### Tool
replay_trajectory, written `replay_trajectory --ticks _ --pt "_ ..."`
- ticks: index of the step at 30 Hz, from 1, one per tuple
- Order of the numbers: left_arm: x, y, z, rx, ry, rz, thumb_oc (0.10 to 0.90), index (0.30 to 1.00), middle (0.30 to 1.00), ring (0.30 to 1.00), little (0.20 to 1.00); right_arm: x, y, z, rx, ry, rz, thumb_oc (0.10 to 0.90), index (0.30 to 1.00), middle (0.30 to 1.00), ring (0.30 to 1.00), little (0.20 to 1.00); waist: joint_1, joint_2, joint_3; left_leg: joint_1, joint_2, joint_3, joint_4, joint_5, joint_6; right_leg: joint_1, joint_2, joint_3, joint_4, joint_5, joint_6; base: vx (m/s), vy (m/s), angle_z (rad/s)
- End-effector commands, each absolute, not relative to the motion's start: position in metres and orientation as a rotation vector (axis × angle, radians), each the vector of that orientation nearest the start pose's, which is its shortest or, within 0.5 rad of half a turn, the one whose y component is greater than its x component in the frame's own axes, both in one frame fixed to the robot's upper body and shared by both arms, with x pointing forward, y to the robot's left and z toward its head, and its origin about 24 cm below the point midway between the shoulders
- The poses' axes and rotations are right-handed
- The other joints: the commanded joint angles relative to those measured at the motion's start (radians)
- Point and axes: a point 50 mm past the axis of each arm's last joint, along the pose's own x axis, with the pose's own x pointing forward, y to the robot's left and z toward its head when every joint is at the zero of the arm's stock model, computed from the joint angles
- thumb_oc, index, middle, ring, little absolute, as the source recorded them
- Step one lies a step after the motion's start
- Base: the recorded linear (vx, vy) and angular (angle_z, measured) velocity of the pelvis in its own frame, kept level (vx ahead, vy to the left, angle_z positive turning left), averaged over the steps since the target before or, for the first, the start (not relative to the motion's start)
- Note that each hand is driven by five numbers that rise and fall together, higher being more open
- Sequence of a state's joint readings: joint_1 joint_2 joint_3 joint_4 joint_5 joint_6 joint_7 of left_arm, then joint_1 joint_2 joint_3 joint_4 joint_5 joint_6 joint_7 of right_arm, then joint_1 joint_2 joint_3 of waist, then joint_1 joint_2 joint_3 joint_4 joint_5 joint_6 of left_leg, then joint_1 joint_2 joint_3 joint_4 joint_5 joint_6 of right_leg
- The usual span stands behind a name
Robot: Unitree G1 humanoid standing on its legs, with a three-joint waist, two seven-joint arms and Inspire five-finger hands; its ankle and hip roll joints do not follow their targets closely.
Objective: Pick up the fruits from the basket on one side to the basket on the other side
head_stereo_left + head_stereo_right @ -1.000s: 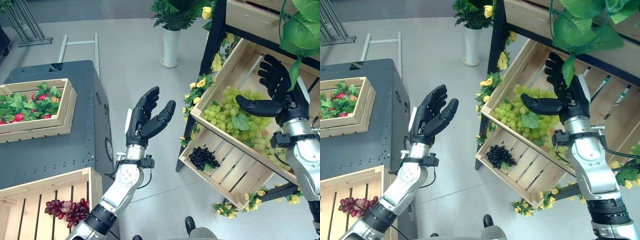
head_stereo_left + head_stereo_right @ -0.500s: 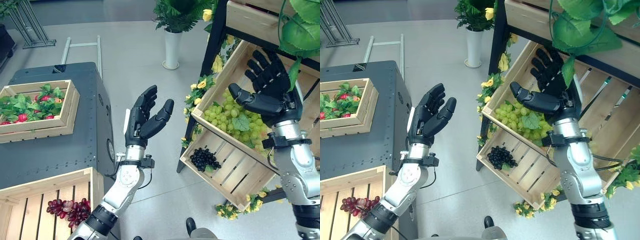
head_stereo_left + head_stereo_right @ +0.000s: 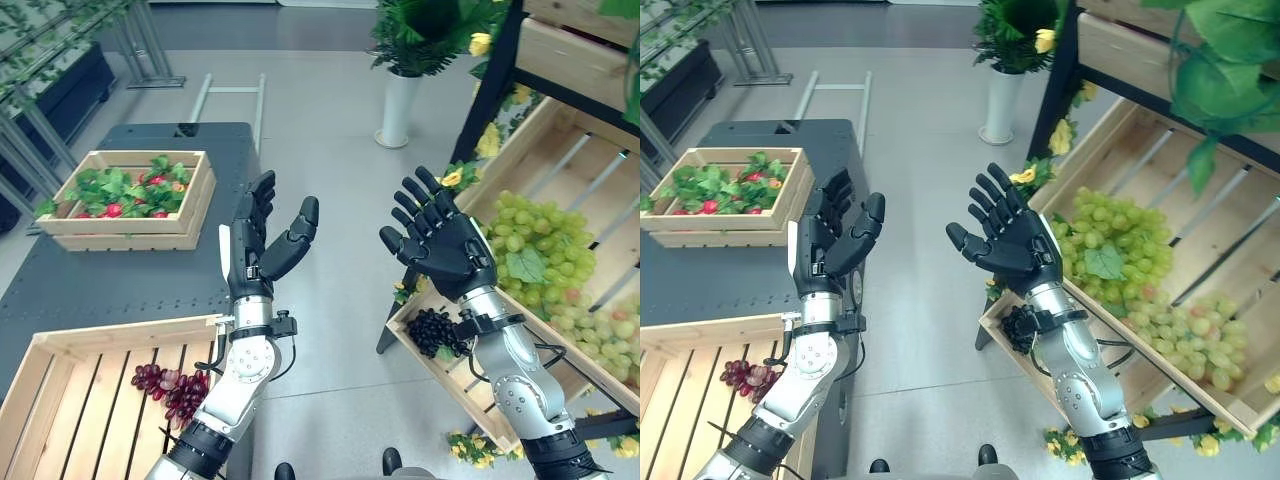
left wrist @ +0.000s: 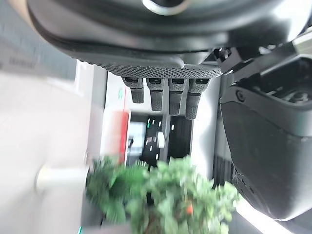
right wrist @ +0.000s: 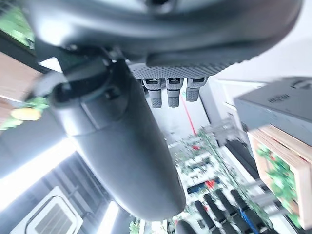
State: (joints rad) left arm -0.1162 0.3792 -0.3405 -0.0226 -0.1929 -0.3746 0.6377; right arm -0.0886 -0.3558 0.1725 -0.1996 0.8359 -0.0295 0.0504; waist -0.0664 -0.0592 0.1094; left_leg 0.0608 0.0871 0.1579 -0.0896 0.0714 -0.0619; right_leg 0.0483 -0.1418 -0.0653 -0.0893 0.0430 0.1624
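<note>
Both hands, the left hand (image 3: 262, 240) and the right hand (image 3: 440, 245), are raised, spread and empty over grey floor (image 3: 330, 150). Right of the dark cabinet (image 3: 120, 270), green grapes (image 3: 535, 250) fill a tilted crate (image 3: 560, 170); apparently red grapes (image 3: 170, 385) lie in the near crate (image 3: 80, 400).

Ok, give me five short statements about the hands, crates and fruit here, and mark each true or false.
1. The left hand is open and holds nothing. True.
2. The right hand is closed around a bunch of green grapes. False: it is open and empty, raised beside the green grapes.
3. The red grapes lie in the near wooden crate. True.
4. The black grapes lie on the floor. False: they lie in the lower slatted crate.
5. The crate of leaves and red fruit sits on the dark table. True.
</note>
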Motion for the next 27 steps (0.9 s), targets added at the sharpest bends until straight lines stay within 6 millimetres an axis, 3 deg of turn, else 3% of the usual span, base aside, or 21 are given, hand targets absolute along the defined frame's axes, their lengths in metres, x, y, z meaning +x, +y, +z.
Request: replay_trajectory --ticks 1,9,17,21,27 --pt "0.263 0.165 0.127 0.055 -0.664 0.297 0.800 0.900 0.900 0.900 0.900 0.260 -0.150 0.152 0.535 -0.450 0.452 0.800 0.900 0.900 0.900 0.900 0.028 0.012 -0.072 0.025 -0.050 -0.028 0.002 -0.103 0.036 -0.010 0.083 -0.061 0.002 0.006 -0.066 0.03 0.002 0.26" --pt "0.254 0.212 0.119 0.331 -0.614 0.512 0.800 0.900 0.900 0.900 0.900 0.249 -0.142 0.118 0.476 -0.352 0.501 0.800 0.900 0.900 0.900 0.900 0.081 0.021 -0.066 0.007 -0.070 -0.083 0.002 -0.091 0.034 0.009 0.076 -0.101 0.002 -0.005 -0.069 0.04 0.012 0.24" --pt "0.232 0.286 0.077 0.654 -0.338 0.732 0.800 0.900 0.900 0.900 0.900 0.240 -0.157 0.056 0.377 -0.080 0.386 0.800 0.900 0.900 0.900 0.900 0.110 0.034 -0.035 -0.012 -0.088 -0.126 0.002 -0.069 0.029 0.002 0.072 -0.140 0.028 -0.020 -0.068 0.05 0.055 0.19" --pt "0.224 0.302 0.060 0.683 -0.246 0.818 0.800 0.900 0.900 0.900 0.900 0.235 -0.157 0.041 0.366 -0.006 0.374 0.800 0.900 0.900 0.900 0.900 0.111 0.038 -0.019 -0.018 -0.094 -0.133 0.002 -0.061 0.029 -0.008 0.070 -0.148 0.044 -0.027 -0.067 0.02 0.086 0.09" --pt "0.216 0.318 0.026 0.865 -0.042 0.864 0.800 0.900 0.900 0.900 0.900 0.230 -0.158 0.027 0.292 0.071 0.386 0.800 0.900 0.900 0.900 0.900 0.104 0.046 0.029 -0.048 -0.105 -0.131 0.012 -0.051 0.032 -0.057 0.063 -0.145 0.086 -0.040 -0.065 -0.02 0.108 0.01"
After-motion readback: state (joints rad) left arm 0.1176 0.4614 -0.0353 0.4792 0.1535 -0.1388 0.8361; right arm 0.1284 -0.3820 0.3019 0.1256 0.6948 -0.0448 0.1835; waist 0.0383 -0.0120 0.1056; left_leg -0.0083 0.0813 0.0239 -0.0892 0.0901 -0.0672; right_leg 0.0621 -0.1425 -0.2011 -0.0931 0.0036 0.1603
